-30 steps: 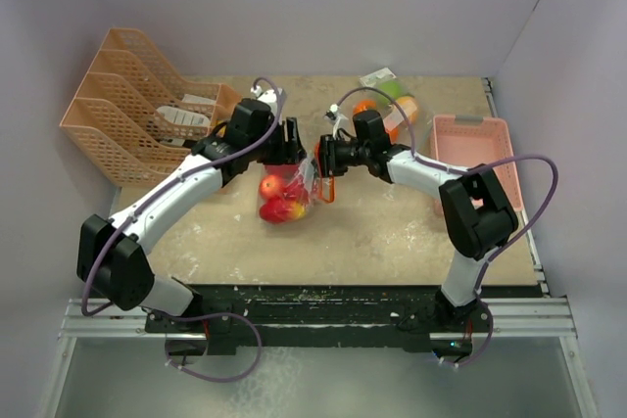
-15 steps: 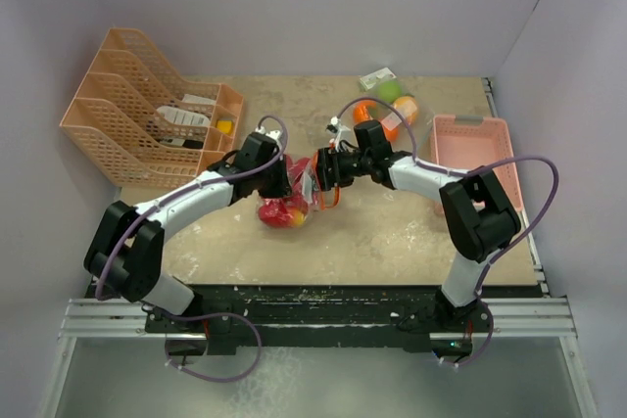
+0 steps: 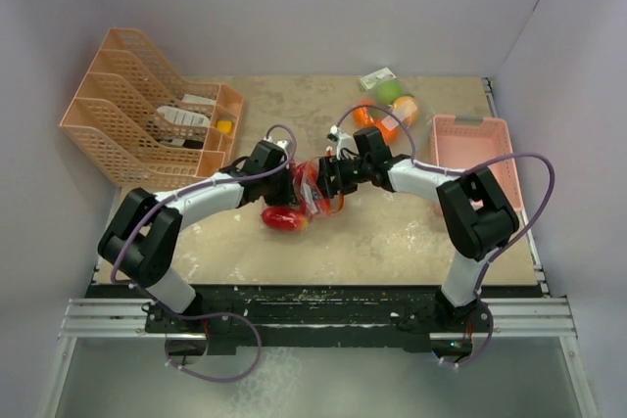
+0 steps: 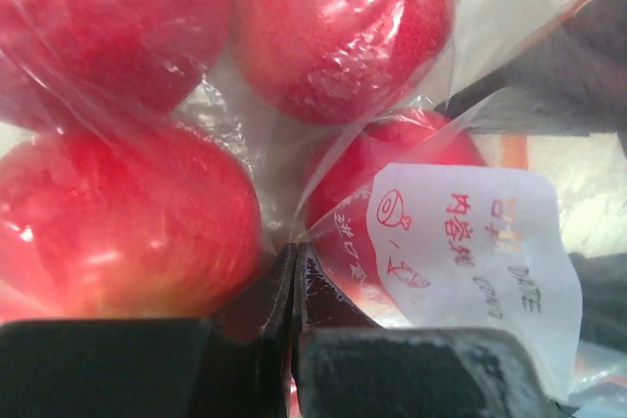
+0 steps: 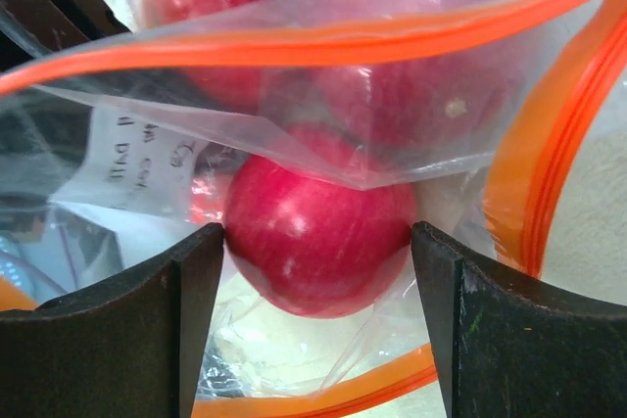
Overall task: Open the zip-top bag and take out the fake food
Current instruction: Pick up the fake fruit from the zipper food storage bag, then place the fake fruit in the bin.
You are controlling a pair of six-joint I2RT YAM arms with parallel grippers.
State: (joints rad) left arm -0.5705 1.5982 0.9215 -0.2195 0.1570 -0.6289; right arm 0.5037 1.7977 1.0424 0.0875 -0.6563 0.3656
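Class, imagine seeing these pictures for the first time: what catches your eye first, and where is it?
A clear zip-top bag of glossy red apples sits mid-table, between both arms. The left hand pinches its film; the right hand, open, straddles one apple at the orange-zipped mouth. Peach filing racks stand back left.

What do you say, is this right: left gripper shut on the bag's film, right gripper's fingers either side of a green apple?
Wrong colour: the apple between the right gripper's fingers is red, as the right wrist view shows. The left gripper is shut on the film of the bag.
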